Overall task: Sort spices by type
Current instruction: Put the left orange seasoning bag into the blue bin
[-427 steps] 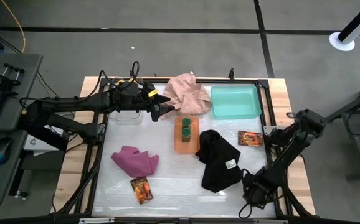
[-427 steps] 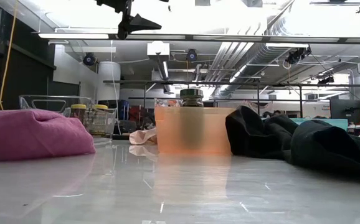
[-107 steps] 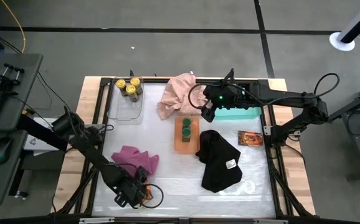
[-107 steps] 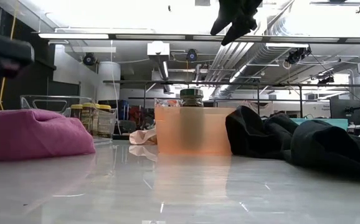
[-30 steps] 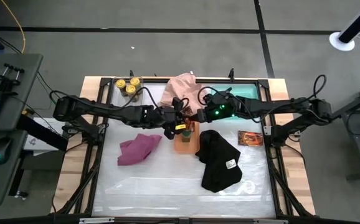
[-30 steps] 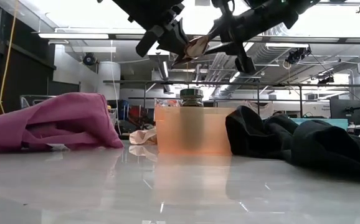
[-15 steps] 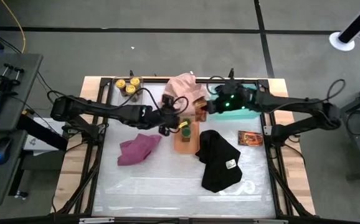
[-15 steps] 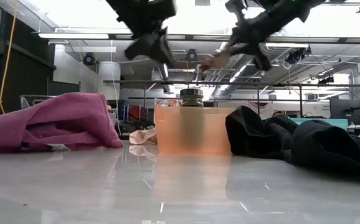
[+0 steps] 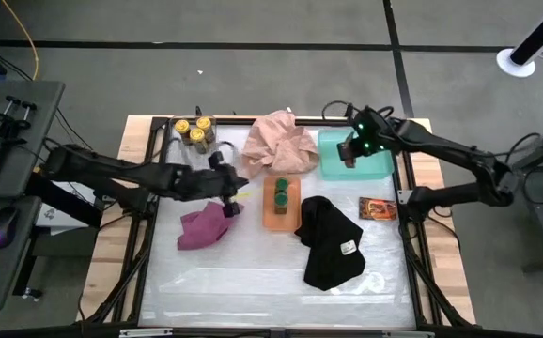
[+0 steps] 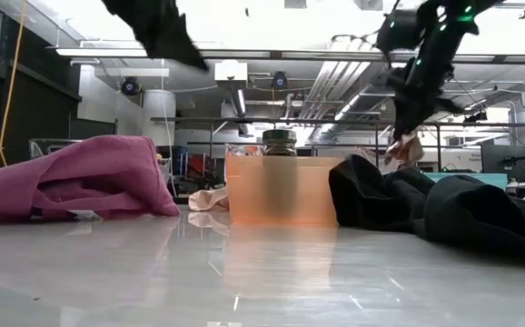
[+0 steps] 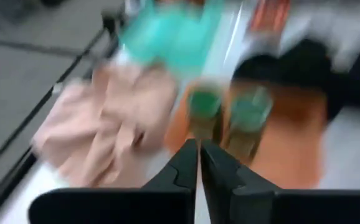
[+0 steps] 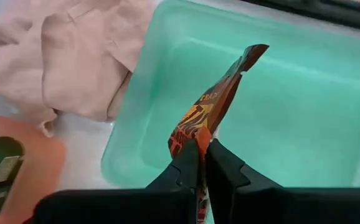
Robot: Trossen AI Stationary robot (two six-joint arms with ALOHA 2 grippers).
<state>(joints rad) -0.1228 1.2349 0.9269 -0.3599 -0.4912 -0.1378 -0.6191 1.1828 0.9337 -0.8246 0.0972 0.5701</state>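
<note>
My right gripper is shut on a red-brown printed packet above the teal tray; the low view shows the packet under that gripper. Over the magenta cloth is my left gripper, shut with nothing between its fingers. A second packet lies flat on the table at the right. Two green-lidded jars stand on the orange tray. Three yellow-lidded jars stand at the far left. My right gripper pinches one end of the packet between its two fingers. The fingers slant down from above. The rest of the packet reaches out past the fingertips and hangs lifted clear over the teal tray.
A pink cloth lies bunched between the jars' places, touching the teal tray's left side. A black cloth spreads over the near right of the table. A clear container holds the yellow-lidded jars.
The packet has passed from my left gripper to my right one above the orange tray. My right gripper has carried it toward the table's right edge, over the teal tray, and lower. My left gripper has let go and drawn back toward the table's left edge.
</note>
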